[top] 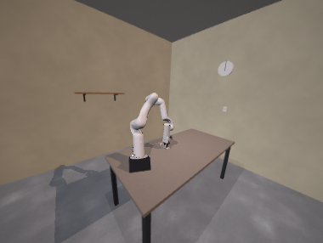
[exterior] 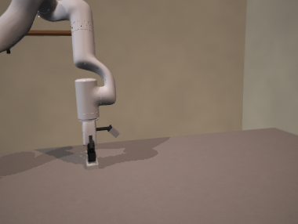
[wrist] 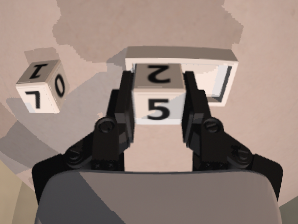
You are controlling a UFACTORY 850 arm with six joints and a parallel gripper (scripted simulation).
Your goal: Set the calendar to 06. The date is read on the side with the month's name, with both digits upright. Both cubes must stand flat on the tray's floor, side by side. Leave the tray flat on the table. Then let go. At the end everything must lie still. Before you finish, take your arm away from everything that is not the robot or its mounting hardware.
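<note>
In the wrist view my gripper (wrist: 158, 86) is shut on a white number cube (wrist: 158, 96). The cube shows a 5 toward the camera and a 2 on the face beyond it. It is held over the white calendar tray (wrist: 200, 72), which lies just behind it on the table. A second white cube (wrist: 41, 86) lies loose on the table to the left, showing 1, 7 and 0. In the exterior view the gripper (exterior: 91, 154) stands low at the table top over the small white tray (exterior: 92, 164). In the top view the arm (top: 149, 123) reaches down to the table's far side.
The arm's black base (top: 139, 163) sits at the table's near left edge. A wooden shelf (top: 99, 93) and a wall clock (top: 225, 68) hang on the walls, away from the table.
</note>
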